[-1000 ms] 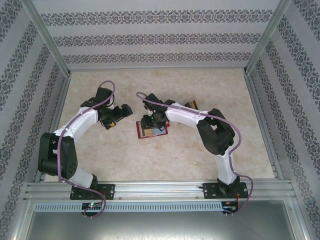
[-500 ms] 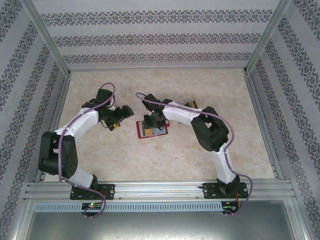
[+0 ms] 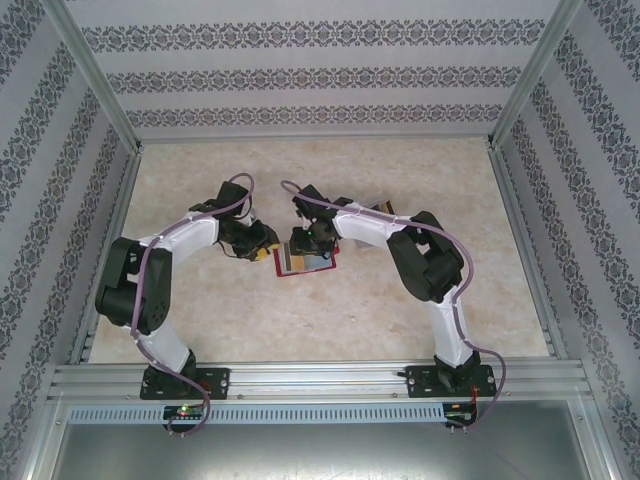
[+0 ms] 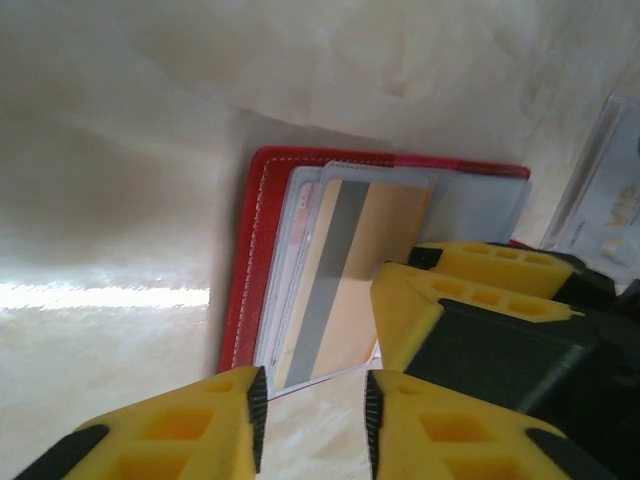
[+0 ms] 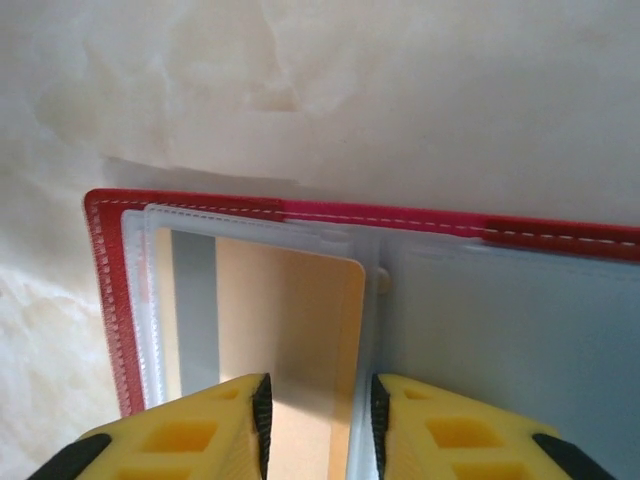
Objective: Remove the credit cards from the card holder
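Left gripper [image 4: 315, 405]: the jaws stand a narrow slit apart with nothing between them, and bare tabletop [image 3: 330, 330] shows through the gap. The yellow fingertips sit just beside the side of the card holder [image 5: 105, 290] that faces the tabletop's left edge.
Right gripper [image 5: 318, 405]: the jaws are just as narrow, poised over the tan card [image 5: 290, 320], whose long edge runs into the gap. I cannot tell whether the fingers pinch it or only rest on it.
Tan card: it has a grey stripe, lies flat, and is tucked in the clear sleeve of the half nearer the left gripper.
Card holder: red with white stitching, it is spread open and flat near the middle of the tabletop. The other half shows a pale grey-blue panel.
Loose cards [image 3: 380, 206]: they lie apart from the card holder, toward the far edge and a little to the right, partly hidden by the right arm.
Tabletop: pale and marbled.
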